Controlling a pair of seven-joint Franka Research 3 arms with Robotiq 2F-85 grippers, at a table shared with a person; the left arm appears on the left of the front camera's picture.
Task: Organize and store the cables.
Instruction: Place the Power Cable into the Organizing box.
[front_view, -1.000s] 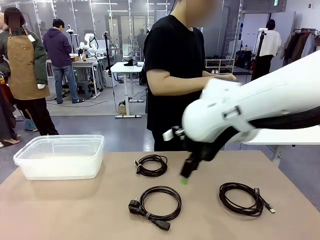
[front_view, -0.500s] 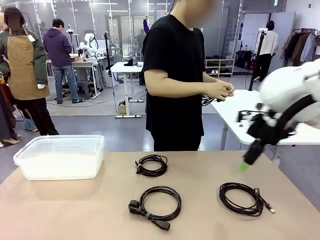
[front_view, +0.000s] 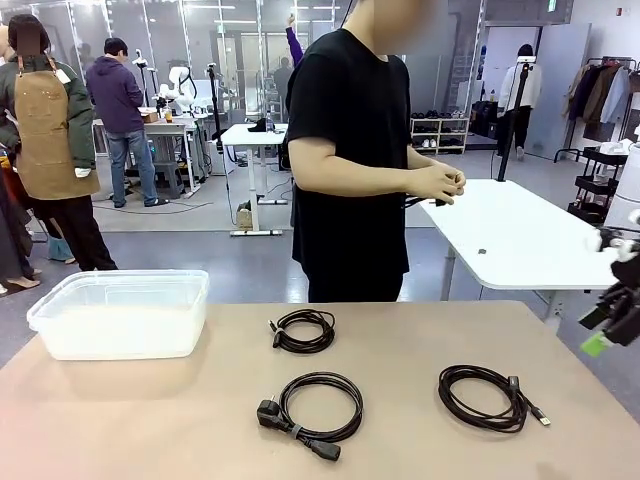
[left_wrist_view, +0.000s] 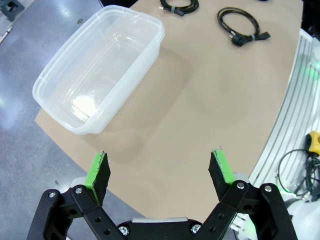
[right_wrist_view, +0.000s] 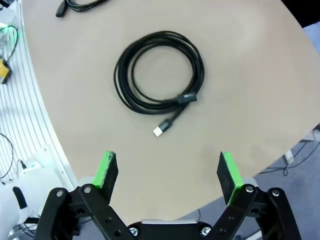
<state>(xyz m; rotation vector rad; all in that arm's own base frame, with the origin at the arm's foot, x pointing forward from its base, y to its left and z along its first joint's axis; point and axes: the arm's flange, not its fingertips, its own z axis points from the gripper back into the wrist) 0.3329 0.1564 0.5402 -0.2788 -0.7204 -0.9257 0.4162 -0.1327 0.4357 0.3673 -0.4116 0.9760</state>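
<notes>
Three black cables lie coiled on the tan table: a small coil (front_view: 303, 331) at the far middle, a coil with a plug (front_view: 315, 407) near the front, and a USB-ended coil (front_view: 485, 397) on the right. That USB-ended coil (right_wrist_view: 159, 72) sits below and ahead of my right gripper (right_wrist_view: 167, 172), which is open and empty. In the front view the right gripper (front_view: 605, 335) hangs at the table's right edge. My left gripper (left_wrist_view: 160, 172) is open over the table's left corner, near the plastic container (left_wrist_view: 100, 67). The person's hands (front_view: 438, 183) hold another black cord.
A clear plastic container (front_view: 120, 312) stands at the table's far left with nothing in it. The person stands at the far edge, behind the small coil. A white table (front_view: 520, 240) stands behind on the right. Bare tabletop lies between container and coils.
My right arm has swung from over the middle of the table out to the right edge. The person's hands have come together on a cord. The coils have not moved.
</notes>
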